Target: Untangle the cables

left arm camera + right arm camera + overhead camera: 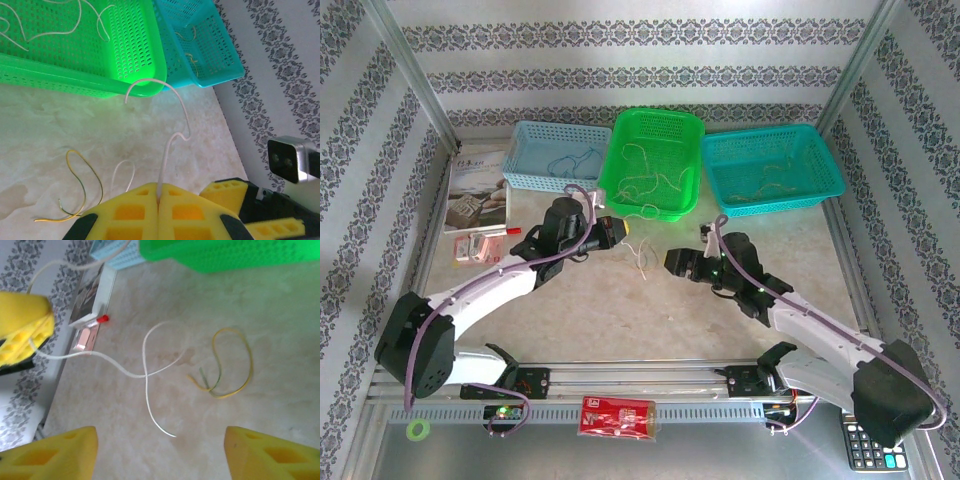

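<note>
Left fingers (167, 207) clamped shut on a thin white cable (186, 120), its free end curling up in front of the green basket (135, 75); right fingers (265, 455) stand wide apart, holding nothing, above the marbled tabletop (280, 315), where a white strand (146, 375) lies looped just beside a loose yellow-green cable (232, 365)
</note>
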Controlling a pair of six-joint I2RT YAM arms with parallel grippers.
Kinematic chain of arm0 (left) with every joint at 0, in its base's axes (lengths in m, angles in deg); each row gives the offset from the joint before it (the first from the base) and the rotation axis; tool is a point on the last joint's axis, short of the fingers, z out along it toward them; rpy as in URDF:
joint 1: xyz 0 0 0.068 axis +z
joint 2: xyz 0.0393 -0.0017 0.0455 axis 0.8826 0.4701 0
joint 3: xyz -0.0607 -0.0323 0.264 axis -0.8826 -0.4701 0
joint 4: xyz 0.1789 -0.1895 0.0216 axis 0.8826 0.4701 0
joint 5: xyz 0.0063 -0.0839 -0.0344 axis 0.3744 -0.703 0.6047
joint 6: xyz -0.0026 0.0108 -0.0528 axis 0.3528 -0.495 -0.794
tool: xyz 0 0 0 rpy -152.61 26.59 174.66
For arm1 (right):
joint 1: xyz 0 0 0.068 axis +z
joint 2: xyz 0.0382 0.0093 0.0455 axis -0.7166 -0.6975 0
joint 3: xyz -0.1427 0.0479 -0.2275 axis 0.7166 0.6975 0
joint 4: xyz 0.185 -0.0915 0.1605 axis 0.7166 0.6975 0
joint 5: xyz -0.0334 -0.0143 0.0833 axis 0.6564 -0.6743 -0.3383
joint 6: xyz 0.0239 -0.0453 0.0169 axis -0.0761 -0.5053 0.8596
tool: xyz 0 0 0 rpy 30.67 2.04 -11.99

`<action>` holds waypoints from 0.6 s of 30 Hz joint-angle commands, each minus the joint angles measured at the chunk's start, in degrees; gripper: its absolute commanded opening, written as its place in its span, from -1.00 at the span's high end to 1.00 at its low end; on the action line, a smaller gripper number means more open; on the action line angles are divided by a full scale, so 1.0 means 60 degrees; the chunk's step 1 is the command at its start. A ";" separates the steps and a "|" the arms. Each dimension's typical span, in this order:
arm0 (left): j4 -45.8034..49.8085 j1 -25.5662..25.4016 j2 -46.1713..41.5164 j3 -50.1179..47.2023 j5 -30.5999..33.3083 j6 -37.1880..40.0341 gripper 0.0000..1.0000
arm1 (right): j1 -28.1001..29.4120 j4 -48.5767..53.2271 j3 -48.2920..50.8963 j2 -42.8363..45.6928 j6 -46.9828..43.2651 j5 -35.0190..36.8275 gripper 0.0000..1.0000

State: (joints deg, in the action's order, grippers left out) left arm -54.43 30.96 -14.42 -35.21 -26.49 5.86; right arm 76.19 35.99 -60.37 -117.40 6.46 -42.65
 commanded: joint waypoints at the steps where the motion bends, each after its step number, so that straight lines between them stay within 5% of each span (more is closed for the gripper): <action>1: -0.1246 0.0096 -0.0316 -0.0243 0.0045 -0.0645 1.00 | -0.0233 -0.0583 -0.0299 0.0095 0.0769 0.0679 -0.46; 18: -0.2280 0.0099 -0.0472 -0.0229 -0.0186 -0.1417 1.00 | 0.0314 -0.1816 -0.0886 -0.1676 0.0724 -0.0767 -0.56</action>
State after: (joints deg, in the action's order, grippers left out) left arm -64.87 30.96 -15.93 -37.64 -26.78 -1.77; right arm 76.78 27.44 -64.15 -126.01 12.16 -44.53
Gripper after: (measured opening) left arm 0.055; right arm 0.779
